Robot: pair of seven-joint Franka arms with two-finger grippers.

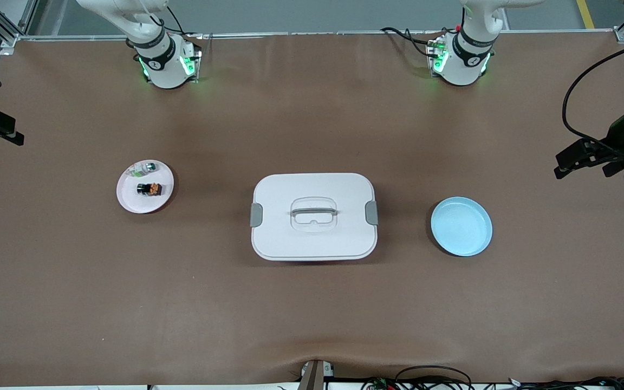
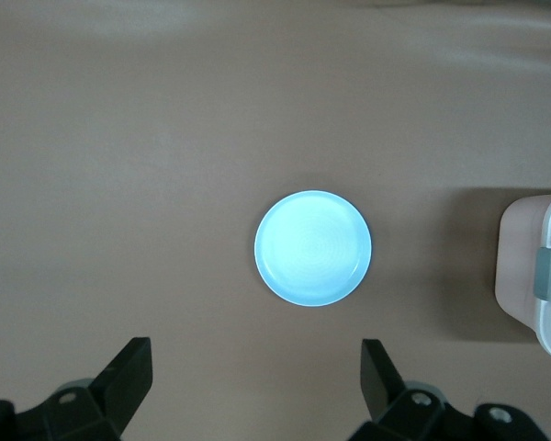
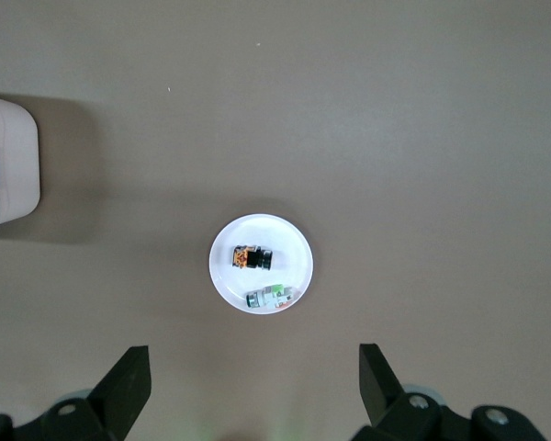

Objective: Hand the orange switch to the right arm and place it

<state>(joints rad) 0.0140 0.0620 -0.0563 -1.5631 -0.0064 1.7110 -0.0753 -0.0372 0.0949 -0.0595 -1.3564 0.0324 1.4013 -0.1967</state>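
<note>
Fig.: orange switch (image 1: 149,189) lies on white plate (image 1: 128,199) w/ a green-silver piece (image 1: 144,168), toward right arm's end of table. Right gripper (image 3: 248,390) hangs high over plate, fingers apart, empty; left gripper (image 2: 255,390) likewise over blue plate (image 1: 461,226). Best approach, judged: descend centred on switch, avoiding the neighbouring piece.

Matt brown table cover (image 1: 312,314), smooth glossy blue plate (image 1: 461,226).

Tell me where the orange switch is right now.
The orange switch lies on the white plate toward the right arm's end of the table, beside a clear-green-and-silver piece and nearer the front camera than it.
</note>
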